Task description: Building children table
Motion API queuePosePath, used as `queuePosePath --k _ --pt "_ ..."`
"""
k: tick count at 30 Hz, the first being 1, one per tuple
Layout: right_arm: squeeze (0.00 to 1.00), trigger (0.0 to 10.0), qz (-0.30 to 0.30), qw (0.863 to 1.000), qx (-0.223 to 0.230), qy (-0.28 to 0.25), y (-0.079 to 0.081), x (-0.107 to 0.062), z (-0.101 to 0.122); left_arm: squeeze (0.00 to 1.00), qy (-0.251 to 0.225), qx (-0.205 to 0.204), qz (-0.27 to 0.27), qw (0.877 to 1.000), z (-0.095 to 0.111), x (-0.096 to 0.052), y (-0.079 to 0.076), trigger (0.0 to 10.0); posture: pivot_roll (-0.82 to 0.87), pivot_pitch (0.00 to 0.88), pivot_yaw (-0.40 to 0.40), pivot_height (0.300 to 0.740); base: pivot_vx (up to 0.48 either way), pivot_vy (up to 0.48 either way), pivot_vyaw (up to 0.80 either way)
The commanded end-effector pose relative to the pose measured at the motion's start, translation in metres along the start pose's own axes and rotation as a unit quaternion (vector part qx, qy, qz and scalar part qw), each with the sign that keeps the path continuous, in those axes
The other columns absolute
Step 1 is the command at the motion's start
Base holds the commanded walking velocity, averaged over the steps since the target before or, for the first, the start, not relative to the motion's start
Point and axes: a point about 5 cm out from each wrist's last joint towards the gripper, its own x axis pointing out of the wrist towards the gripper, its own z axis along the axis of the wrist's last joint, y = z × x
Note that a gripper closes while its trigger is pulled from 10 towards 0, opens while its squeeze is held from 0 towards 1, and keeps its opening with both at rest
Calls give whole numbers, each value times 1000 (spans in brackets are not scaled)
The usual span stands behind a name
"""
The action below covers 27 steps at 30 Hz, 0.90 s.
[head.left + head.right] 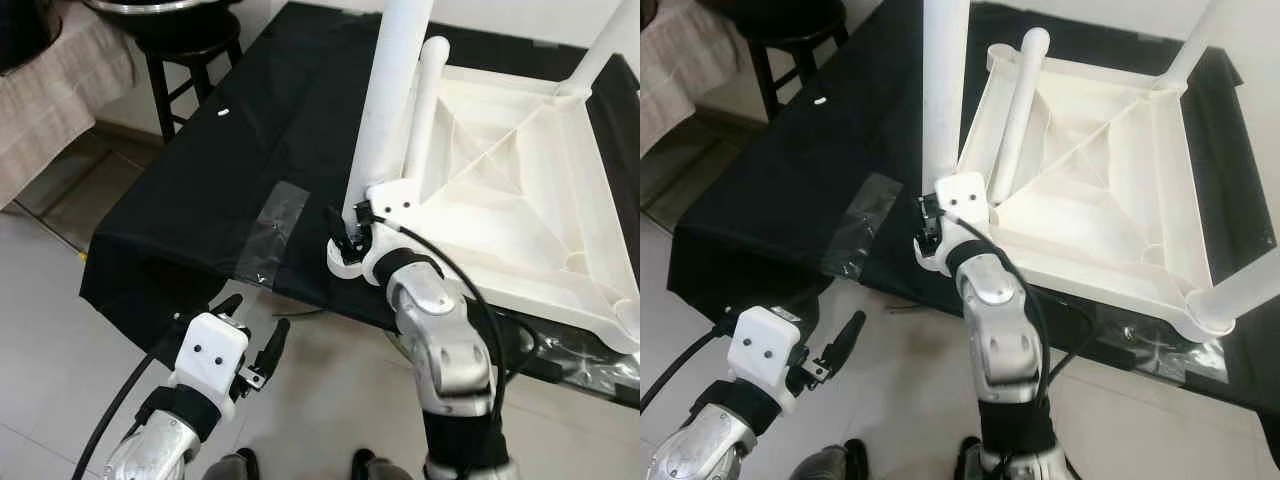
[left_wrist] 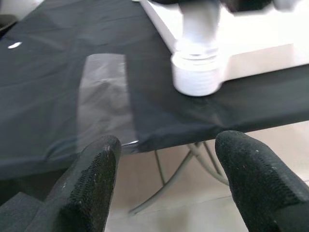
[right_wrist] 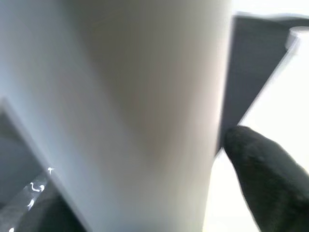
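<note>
A white children's table top [image 1: 520,190] lies upside down on a black cloth [image 1: 230,170]. My right gripper [image 1: 355,235] is open around a white table leg [image 1: 390,100], low down near its threaded end [image 2: 195,79]. This leg stands almost upright at the top's near left corner. In the right wrist view the leg [image 3: 145,96] is beside a black finger [image 3: 260,164]. A second leg [image 1: 425,110] lies loose inside the top. Two more legs [image 1: 1240,290] [image 1: 1195,40] stand at corners. My left gripper [image 1: 255,318] hangs open in front of the cloth's front edge, holding nothing.
A strip of clear tape [image 1: 275,225] is stuck to the cloth near the front edge. A small white piece [image 1: 224,112] lies farther back. A dark stool [image 1: 185,60] and a cloth-covered table [image 1: 50,90] stand at the back left. Tiled floor lies in front.
</note>
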Motion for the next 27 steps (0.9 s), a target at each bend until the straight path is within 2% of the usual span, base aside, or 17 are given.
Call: queuePosePath --k 1,3,4,5,7,9,10,11,14,18,19,20,23,24,25,26,27 --pt "1000 10000 91 995 -7 -26 6 4 8 0 5 -3 -1 1000 -3 -2 -2 10000 57 254 -48 740 0 0 0" --pt "0 10000 235 970 -54 -40 12 2 17 0 3 -4 -2 1000 -3 -2 -3 10000 57 264 -48 740 0 0 0" --pt "0 10000 235 970 -54 -40 12 2 17 0 3 -4 -2 1000 -3 -2 -3 10000 57 264 -48 740 0 0 0" --pt "0 10000 307 948 -78 -40 9 5 22 0 0 -5 -3 1000 -1 -3 -4 10000 64 270 -45 740 0 0 0" --pt "0 10000 319 943 -84 -35 6 8 23 0 0 -5 -3 1000 -1 -3 -5 10000 64 270 -45 740 0 0 0" --pt "0 10000 354 927 -123 -13 -4 17 24 0 -1 -7 -3 1000 1 -3 -6 10000 79 289 -57 740 0 0 0" --pt "0 10000 354 927 -123 -13 -4 17 24 0 -1 -7 -3 1000 1 -3 -6 10000 79 289 -57 740 0 0 0" --pt "0 10000 366 922 -129 -13 -6 20 28 0 -2 -7 -3 1000 2 -4 -7 10000 82 291 -57 740 0 0 0" --pt "0 10000 447 889 -98 -33 -7 23 46 0 -2 -6 3 1000 3 -5 -7 10000 80 314 -63 740 0 0 0" --pt "0 10000 498 863 -76 -40 -13 29 55 0 -2 -6 5 1000 4 -7 -7 10000 82 318 -61 740 0 0 0" --pt "0 10000 498 863 -76 -40 -13 29 55 0 -2 -6 5 1000 4 -7 -7 10000 82 318 -61 740 0 0 0" --pt "0 10000 509 858 -58 -49 -17 36 63 0 -1 -7 4 1000 4 -8 -7 10000 74 320 -56 740 0 0 0" --pt "0 10000 516 853 -54 -52 -18 40 66 0 -1 -7 4 1000 4 -8 -7 10000 74 320 -56 740 0 0 0" --pt "0 9098 517 852 -54 -52 -18 41 66 0 0 -7 3 1000 4 -9 -7 10000 69 321 -48 740 0 0 0" --pt "0 9098 517 852 -54 -52 -18 41 66 0 0 -7 3 1000 4 -9 -7 10000 69 321 -48 740 0 0 0" --pt "0 0 534 843 -43 -52 -16 43 67 0 1 -8 2 1000 4 -9 -8 10000 62 316 -39 740 0 0 0" --pt "0 0 542 838 -38 -52 -15 44 67 0 2 -8 1 1000 4 -10 -8 10000 61 315 -38 740 0 0 0"
